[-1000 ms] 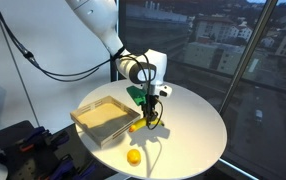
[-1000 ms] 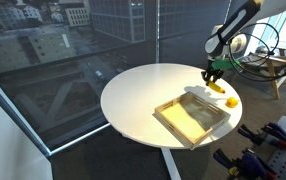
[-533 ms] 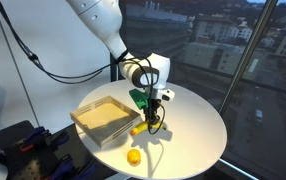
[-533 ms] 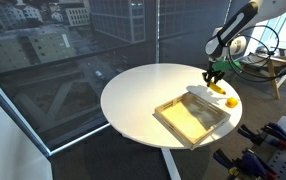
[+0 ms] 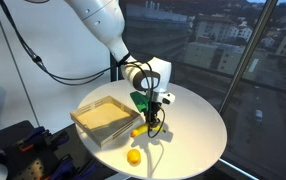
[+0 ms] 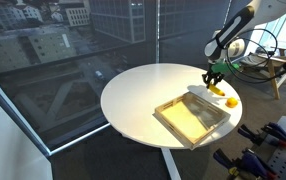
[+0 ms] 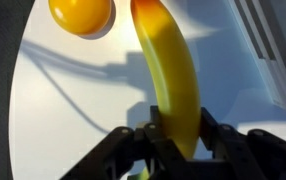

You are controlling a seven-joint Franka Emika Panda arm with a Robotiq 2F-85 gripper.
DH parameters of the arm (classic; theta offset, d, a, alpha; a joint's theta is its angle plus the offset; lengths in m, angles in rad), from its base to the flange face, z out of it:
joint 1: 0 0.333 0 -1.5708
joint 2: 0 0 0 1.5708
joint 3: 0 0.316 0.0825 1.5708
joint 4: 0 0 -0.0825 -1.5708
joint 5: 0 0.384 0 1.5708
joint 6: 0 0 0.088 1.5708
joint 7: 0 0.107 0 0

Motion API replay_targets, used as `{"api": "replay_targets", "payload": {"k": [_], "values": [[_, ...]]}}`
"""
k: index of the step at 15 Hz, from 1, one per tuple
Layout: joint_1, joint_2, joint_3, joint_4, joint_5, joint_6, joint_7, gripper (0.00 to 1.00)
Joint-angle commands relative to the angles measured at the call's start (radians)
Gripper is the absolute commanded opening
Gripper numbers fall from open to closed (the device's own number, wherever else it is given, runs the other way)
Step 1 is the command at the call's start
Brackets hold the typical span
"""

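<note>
A glossy, smooth yellow banana [image 7: 168, 70] and a shiny yellow-orange round fruit [image 7: 80, 12] are gleaming like plastic; the round white tabletop [image 7: 63, 110] is looking smooth and matt, the shallow pale wooden tray [image 5: 105, 118] dull-grained, the black gripper [image 7: 180, 122] matt plastic.

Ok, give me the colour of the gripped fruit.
The banana is yellow, shading orange at its far end; clearest in the wrist view.

You get the round table [image 5: 193, 130] from different sides in both exterior views, set back and looking down. Your wrist view hangs close over the banana [image 7: 171, 80], tray [image 7: 279, 50] at right.
</note>
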Motion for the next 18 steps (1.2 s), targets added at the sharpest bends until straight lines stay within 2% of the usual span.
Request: {"api": "replay_targets", "payload": {"k": [1, 12, 18], "values": [[-0.016, 0.024, 0.002, 0.036, 0.041, -0.015, -0.005, 0.16], [-0.023, 0.049, -0.015, 0.051, 0.089, -0.013, 0.027, 0.16], [-0.012, 0.06, -0.029, 0.052, 0.101, -0.009, 0.105, 0.16]]}}
